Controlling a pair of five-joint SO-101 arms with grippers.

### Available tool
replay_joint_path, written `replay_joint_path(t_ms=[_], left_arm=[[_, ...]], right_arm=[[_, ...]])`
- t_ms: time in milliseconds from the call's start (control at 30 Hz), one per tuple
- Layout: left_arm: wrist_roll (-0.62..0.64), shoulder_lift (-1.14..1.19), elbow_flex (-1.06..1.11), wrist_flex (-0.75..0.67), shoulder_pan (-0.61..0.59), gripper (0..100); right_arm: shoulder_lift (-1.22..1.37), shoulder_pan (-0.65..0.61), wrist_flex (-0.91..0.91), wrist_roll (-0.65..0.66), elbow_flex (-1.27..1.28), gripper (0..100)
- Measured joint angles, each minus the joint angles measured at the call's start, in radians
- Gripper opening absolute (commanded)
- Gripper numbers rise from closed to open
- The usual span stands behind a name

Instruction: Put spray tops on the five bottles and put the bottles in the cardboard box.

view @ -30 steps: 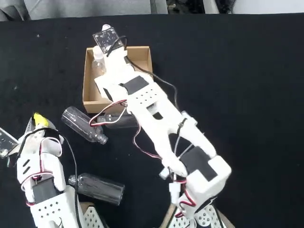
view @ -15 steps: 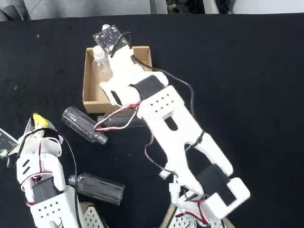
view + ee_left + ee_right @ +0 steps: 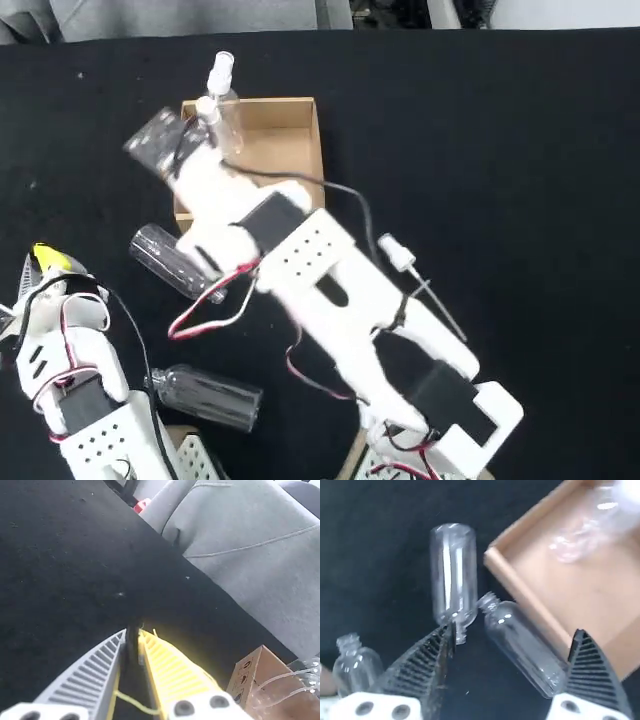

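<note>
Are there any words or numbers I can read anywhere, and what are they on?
Nothing here can be read.
Dark printed marks on the side of the box: too small and blurred to read.
Bottles: clear, with no label showing.

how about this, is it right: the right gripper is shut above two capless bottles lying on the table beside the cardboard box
Not quite. The right gripper is open, not shut: the right wrist view shows its jaws spread wide. The rest holds: it is above a capless bottle and a second capless bottle, both lying on the table beside the cardboard box.
</note>
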Motion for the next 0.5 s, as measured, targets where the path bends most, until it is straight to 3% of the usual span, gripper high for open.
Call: replay_joint_path(t_ms=[500], left_arm=[[0.000,0.000,0.000,0.000,-0.008,3]], right_arm=[[0.075,-0.048,0.184,0.267,-0.061,31.9]])
